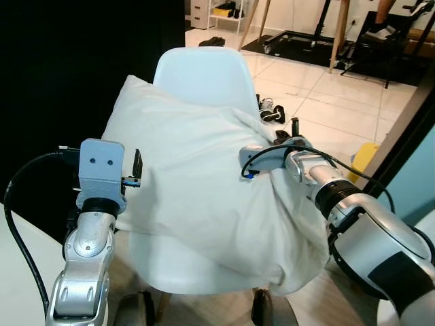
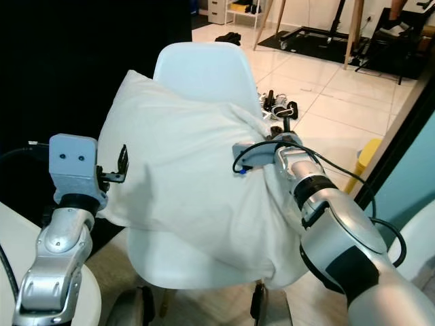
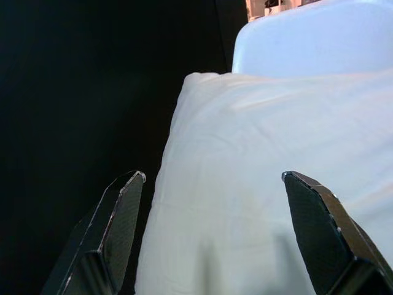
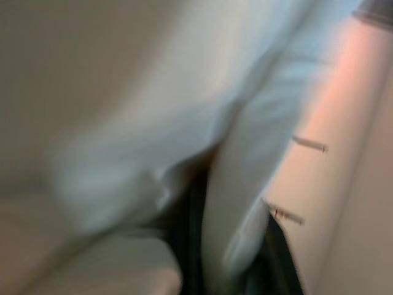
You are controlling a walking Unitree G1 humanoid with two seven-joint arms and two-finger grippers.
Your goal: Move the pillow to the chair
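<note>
Lying across the seat of the white chair [image 1: 204,71], the white pillow [image 1: 197,183] juts its top corner out past the backrest's left side toward 11 o'clock, while its lower bulk sags over the seat's front edge toward 5 o'clock. The chair's moulded shell shows above the pillow and again beneath it, with dark legs near the bottom of the head views.

At the pillow's 3 o'clock side the right gripper [image 1: 262,159] is buried in the fabric, which bunches around its wrist; its own view is a blur of white cloth folded about dark finger shapes, so whether the fingers are clenched on the pillow cannot be told.

At 9 o'clock the left gripper [image 3: 212,178] sits just beside the pillow's edge, its two black fingers [image 3: 116,215] spread wide and released, with the pillow's side lying between and beyond them without clear contact.

Behind the chair, from 12 to 2 o'clock, pale floor tiles [image 1: 326,102] stretch away; shoes [image 1: 270,110] lie on them near the chair, and a white shelf unit [image 1: 228,13] and dark equipment frames stand farther off. A black panel [image 1: 75,75] fills the 9 to 11 o'clock side.
</note>
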